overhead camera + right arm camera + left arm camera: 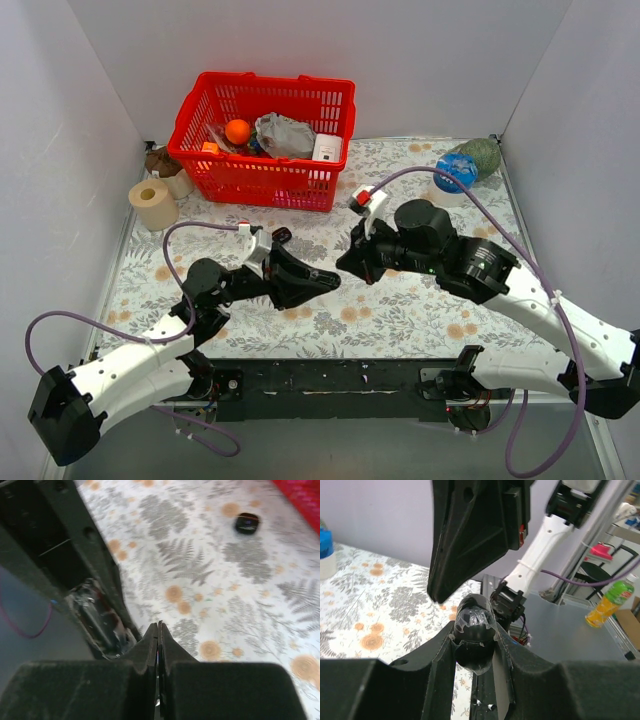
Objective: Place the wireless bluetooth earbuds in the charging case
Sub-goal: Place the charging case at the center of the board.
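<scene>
My left gripper is shut on the black rounded charging case, which has clear film on its top; the case also shows in the right wrist view. My right gripper is shut, its fingertips pressed together just above and beside the case, with nothing visible between them. A small black rounded piece lies on the flowered cloth towards the red basket. I cannot tell whether it is an earbud. No earbud shows clearly in any view.
A red basket with mixed items stands at the back. A paper roll is at the back left. A white tub with a blue top and a green thing are at the back right. White walls close in three sides.
</scene>
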Tool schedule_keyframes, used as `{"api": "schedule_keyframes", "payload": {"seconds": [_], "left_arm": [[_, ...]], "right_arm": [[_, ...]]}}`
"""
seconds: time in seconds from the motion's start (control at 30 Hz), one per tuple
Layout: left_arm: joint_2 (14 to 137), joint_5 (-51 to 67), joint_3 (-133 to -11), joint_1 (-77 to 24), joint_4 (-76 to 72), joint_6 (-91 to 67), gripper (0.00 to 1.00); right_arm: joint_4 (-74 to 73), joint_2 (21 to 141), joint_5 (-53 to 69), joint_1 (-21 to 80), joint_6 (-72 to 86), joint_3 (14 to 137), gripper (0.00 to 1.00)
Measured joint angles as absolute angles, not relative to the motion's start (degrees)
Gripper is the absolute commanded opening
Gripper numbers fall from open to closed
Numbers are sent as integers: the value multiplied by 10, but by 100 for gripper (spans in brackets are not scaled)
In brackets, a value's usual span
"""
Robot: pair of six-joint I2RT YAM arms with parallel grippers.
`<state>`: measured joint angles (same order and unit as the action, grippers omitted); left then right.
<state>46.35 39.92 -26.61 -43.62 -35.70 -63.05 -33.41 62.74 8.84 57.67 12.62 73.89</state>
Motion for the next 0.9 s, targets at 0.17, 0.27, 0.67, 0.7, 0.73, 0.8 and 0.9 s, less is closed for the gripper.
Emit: {"api": "schedule_keyframes", "payload": {"seconds": [0.17, 0.27, 0.67, 0.7, 0.73, 0.8, 0.9], "left_arm": [[513, 329, -274, -436, -309, -655, 0], [601, 288, -295, -436, -281, -694, 0], [955, 144, -405, -433, -178, -800, 0], [966, 134, -408, -432, -170, -804, 3], [976, 129, -412, -431, -168, -808, 13], [990, 117, -434, -429, -164, -810, 21], [1004, 100, -453, -428, -157, -809, 58]], "right_arm": [[-288, 517, -97, 575, 173, 611, 11], [-269, 462, -153, 572, 192, 534, 11], [-234, 439, -176, 571, 227, 410, 10], [-232, 433, -176, 571, 228, 408, 10], [-228, 428, -176, 571, 229, 406, 10], [-222, 420, -176, 571, 232, 402, 11], [-213, 416, -175, 571, 238, 393, 13]]}}
